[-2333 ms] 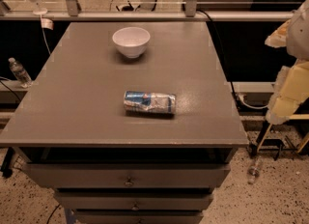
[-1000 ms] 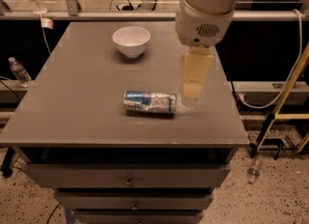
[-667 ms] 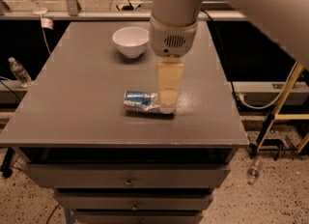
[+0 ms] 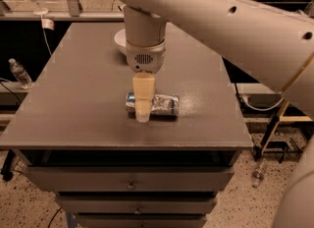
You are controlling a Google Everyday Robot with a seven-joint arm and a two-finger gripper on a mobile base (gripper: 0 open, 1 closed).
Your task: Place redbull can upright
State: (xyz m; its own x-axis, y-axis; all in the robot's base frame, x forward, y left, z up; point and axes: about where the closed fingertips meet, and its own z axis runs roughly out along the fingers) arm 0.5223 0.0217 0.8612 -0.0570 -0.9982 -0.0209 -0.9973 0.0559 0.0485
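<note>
Silver-and-blue and crinkled, the redbull can (image 4: 164, 105) lies on its side near the middle of the grey worktop (image 4: 73, 99), its length running from 9 to 3 o'clock. The cream pincer (image 4: 142, 110) hangs straight down from the white arm, crossing the front of the can's 9 o'clock end; whether it is released or clenched cannot be told. A white bowl (image 4: 119, 43) sits at the can's 11 o'clock, partly hidden behind the arm.
</note>
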